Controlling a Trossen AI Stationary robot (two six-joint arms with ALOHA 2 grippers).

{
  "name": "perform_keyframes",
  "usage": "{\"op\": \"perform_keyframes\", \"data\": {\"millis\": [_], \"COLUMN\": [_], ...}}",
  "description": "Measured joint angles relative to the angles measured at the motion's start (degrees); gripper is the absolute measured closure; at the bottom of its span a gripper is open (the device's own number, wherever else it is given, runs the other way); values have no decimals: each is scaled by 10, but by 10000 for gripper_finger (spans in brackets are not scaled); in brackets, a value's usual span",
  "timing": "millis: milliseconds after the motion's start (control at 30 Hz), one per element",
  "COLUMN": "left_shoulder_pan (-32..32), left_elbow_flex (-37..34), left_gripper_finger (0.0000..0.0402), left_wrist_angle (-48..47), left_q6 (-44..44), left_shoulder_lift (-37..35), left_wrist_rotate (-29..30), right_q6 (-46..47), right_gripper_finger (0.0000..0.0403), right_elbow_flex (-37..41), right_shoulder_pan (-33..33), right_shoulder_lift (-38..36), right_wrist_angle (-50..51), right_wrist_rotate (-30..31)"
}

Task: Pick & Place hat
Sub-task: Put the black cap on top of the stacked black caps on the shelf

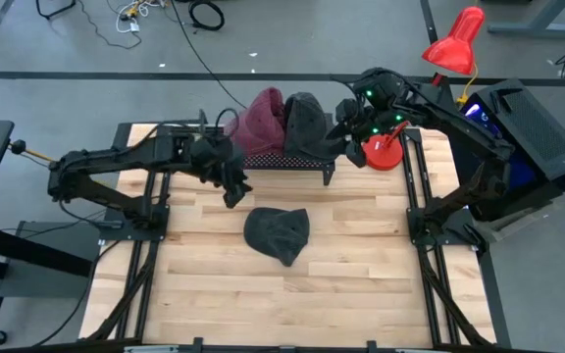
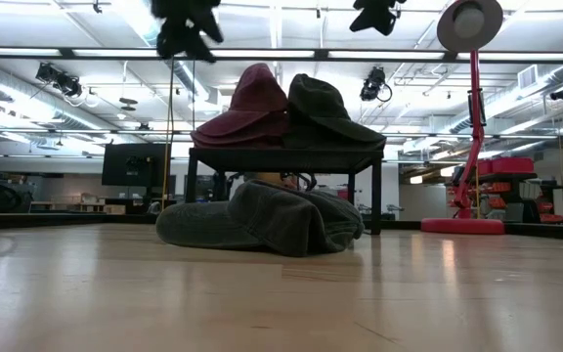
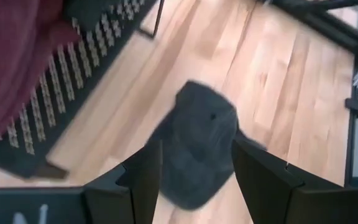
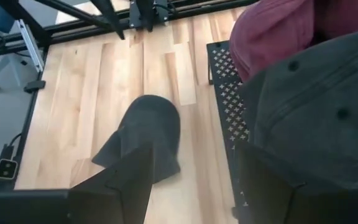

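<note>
A dark grey hat lies crumpled on the wooden table near its middle. Behind it, on a black perforated stand, sit a maroon hat and a second dark grey hat. My left gripper hangs open in the air, left of and above the lying hat. My right gripper hovers open above the stand's right end, beside the dark hat resting there.
A red desk lamp stands with its round base at the table's far right, close to my right arm. Bare wood stretches from the lying hat to the near edge. Black frame rails run along both sides.
</note>
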State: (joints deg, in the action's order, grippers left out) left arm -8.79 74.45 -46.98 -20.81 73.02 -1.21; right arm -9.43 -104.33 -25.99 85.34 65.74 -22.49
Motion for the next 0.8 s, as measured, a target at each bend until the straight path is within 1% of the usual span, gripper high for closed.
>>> {"op": "perform_keyframes", "data": {"millis": [133, 233, 333, 533, 600, 733, 800], "left_shoulder_pan": [5, 11, 21, 44, 47, 49, 49], "left_elbow_flex": [-57, -96, -139, -213, -241, -289, -315], "left_gripper_finger": [202, 202, 202, 202, 202, 202, 202], "left_wrist_angle": [11, 33, 80, 110, 128, 178, 181], "left_q6": [-44, -71, -87, -106, -125, -150, -155], "left_shoulder_lift": [-9, -8, -8, -16, -16, -28, -35], "left_wrist_rotate": [-8, -27, -46, -48, -49, -55, -54], "right_q6": [9, 31, 45, 47, 54, 75, 77], "right_gripper_finger": [183, 183, 183, 183, 183, 183, 183], "right_elbow_flex": [0, 0, 0, 0, 0, 0, 0], "right_shoulder_pan": [20, 34, 50, 76, 79, 84, 88], "right_shoulder_lift": [0, 0, -2, -16, -20, -26, -29], "right_wrist_angle": [9, 14, 19, 26, 26, 27, 27], "right_wrist_rotate": [27, 41, 54, 90, 102, 111, 112]}}
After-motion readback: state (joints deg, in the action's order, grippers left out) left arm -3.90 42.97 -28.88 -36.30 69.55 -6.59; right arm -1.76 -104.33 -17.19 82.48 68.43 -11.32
